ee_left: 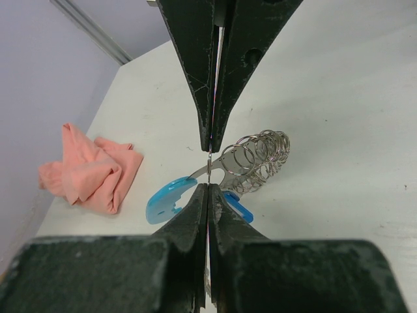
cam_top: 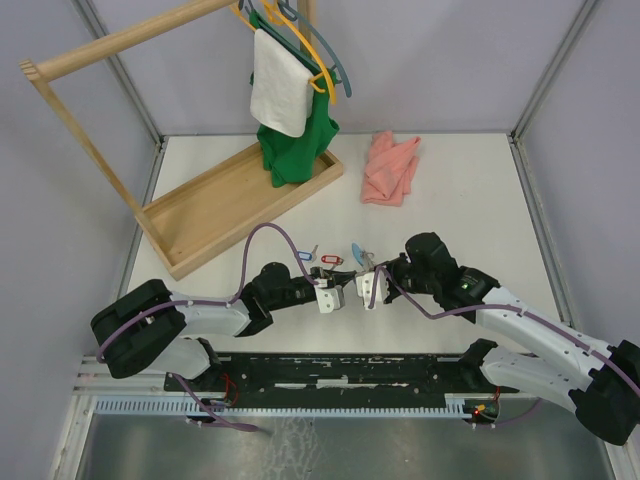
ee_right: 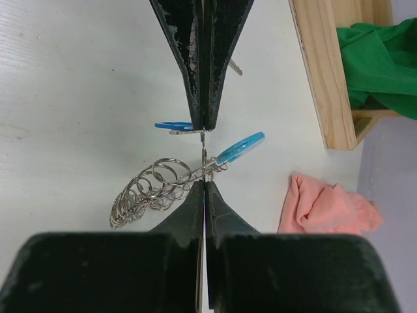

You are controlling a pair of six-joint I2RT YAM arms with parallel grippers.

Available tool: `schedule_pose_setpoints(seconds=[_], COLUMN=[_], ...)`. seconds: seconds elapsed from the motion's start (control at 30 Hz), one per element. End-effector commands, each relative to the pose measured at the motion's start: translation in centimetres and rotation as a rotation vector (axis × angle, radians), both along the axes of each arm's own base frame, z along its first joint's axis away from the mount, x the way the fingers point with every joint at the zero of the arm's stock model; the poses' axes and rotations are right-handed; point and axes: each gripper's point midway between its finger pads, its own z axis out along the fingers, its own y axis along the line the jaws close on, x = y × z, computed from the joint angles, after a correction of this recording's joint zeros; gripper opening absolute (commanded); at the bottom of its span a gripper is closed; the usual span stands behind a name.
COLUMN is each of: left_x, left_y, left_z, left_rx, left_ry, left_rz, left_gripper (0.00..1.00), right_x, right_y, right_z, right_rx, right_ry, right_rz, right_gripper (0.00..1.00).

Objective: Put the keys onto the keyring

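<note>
Left wrist view: keyring (ee_left: 257, 160) just beyond clenched left pincer (ee_left: 210, 167); right pincer (ee_right: 204, 155) clenched too.

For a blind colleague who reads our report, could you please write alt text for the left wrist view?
The shut left end effector fills the centre, its tips right in front of the keyring, a cluster of silver rings with a blue curved part, seen against a white table. A pink cloth lies at the picture's left.
</note>
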Motion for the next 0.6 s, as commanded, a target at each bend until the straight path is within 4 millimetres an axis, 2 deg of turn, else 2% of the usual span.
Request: schedule_pose_setpoints(seconds=[0.0,0.57], left_x=[0.17,-0.55], left_y=[-0.95,-1.50], left_z=[2.90,2.77], left_rx=[-0.085,-0.082], left_ry=[-0.025,-0.009], left_rz=[-0.018,-0.068], left_gripper=[0.03,0.03], right_x=[0.41,0.50], right_y=[0.60,0.91], right_z=[1.66,2.03], right_rx=[0.042,0.054], right_ry=[-0.044,-0.051], right_rz=[0.015,0.025], right_gripper=[0.01,0.01])
